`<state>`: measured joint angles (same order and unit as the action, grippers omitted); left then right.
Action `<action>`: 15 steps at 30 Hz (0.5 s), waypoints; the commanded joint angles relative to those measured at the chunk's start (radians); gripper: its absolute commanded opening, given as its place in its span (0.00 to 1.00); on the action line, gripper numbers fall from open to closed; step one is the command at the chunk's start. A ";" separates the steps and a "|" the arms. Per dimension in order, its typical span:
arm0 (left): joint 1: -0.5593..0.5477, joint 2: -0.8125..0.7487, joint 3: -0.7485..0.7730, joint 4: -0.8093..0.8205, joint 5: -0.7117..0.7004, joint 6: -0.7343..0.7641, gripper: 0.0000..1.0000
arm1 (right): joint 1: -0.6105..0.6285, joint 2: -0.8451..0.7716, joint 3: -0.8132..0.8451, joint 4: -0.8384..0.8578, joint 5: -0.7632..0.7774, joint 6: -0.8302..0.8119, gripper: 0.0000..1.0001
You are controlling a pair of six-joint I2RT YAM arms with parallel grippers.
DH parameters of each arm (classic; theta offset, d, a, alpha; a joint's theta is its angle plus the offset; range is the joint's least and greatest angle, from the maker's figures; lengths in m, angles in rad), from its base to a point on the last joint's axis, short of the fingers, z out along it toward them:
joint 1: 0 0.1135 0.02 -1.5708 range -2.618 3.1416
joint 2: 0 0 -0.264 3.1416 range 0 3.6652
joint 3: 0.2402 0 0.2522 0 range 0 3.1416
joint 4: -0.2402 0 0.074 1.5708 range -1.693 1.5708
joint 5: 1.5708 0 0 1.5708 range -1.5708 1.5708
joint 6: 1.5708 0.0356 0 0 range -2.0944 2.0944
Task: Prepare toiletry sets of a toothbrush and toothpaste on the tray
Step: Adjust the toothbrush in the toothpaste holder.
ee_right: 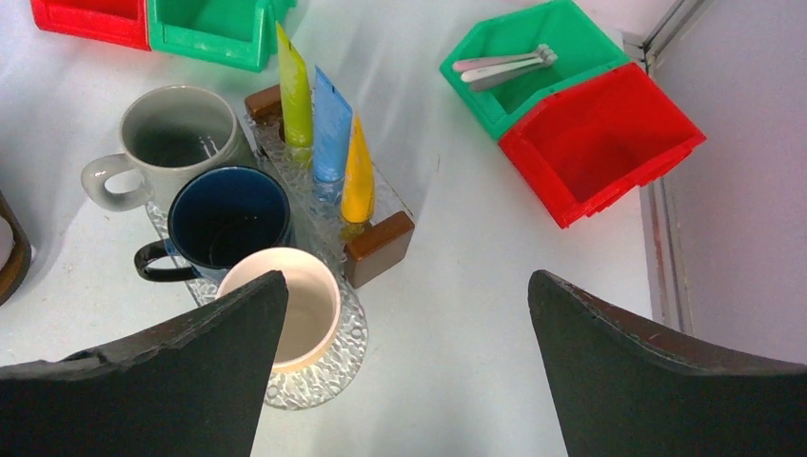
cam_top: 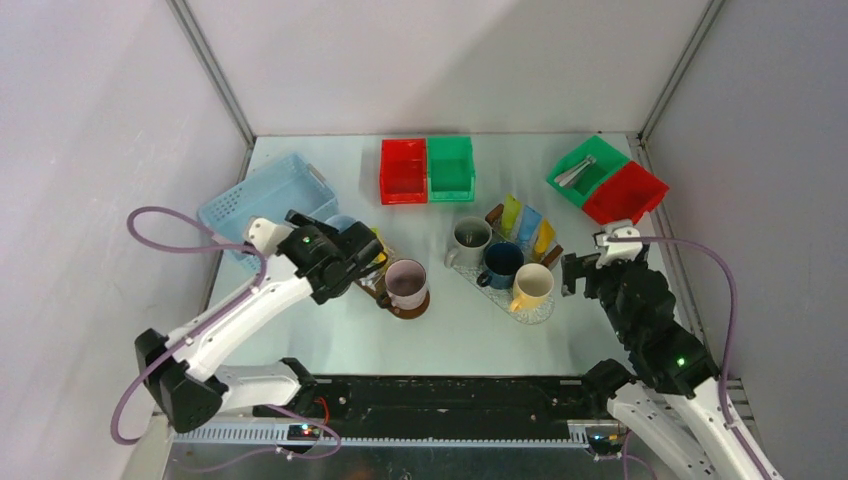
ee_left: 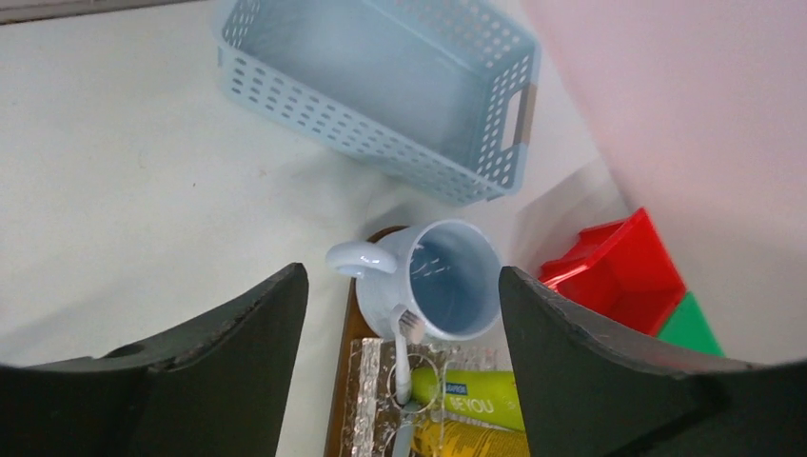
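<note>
My left gripper (ee_left: 402,276) hangs open over the left tray (ee_left: 340,381). Below its spread jaws a pale toothbrush (ee_left: 403,360) stands in the tray's clear holder, its head leaning on a pale blue mug (ee_left: 447,281); neither finger touches it. A lime green tube (ee_left: 476,397) and a yellow tube (ee_left: 468,441) lie beside it. On the right tray (ee_right: 314,386) lime green (ee_right: 293,95), light blue (ee_right: 331,126) and yellow (ee_right: 358,179) tubes stand upright. More toothbrushes (ee_right: 502,67) lie in a green bin (ee_right: 561,38). My right gripper (ee_right: 407,276) is open over bare table.
A pinkish mug (cam_top: 406,283) stands on the left tray. Grey (ee_right: 177,133), dark blue (ee_right: 228,214) and cream (ee_right: 306,307) mugs fill the right tray. A blue basket (ee_left: 381,90) sits back left, red (cam_top: 403,170) and green (cam_top: 451,167) bins at the back, a red bin (ee_right: 600,143) back right.
</note>
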<state>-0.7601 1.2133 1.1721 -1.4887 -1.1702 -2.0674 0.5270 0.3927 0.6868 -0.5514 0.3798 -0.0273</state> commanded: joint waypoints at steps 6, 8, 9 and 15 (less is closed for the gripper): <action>-0.008 -0.215 -0.044 0.299 -0.248 0.668 0.98 | -0.177 0.264 0.190 -0.022 -0.118 0.172 1.00; -0.008 -0.295 -0.104 0.546 -0.246 1.015 0.99 | -0.270 0.327 0.222 -0.014 -0.203 0.238 1.00; -0.008 -0.324 -0.132 0.753 -0.234 1.146 1.00 | -0.329 0.369 0.232 -0.008 -0.261 0.260 0.99; 0.004 -0.589 -0.378 1.429 0.048 1.960 1.00 | -0.481 0.563 0.286 0.103 -0.354 0.416 0.93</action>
<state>-0.7635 0.7311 0.8761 -0.6159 -1.2678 -0.7551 0.1093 0.8570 0.9154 -0.5426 0.1204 0.2535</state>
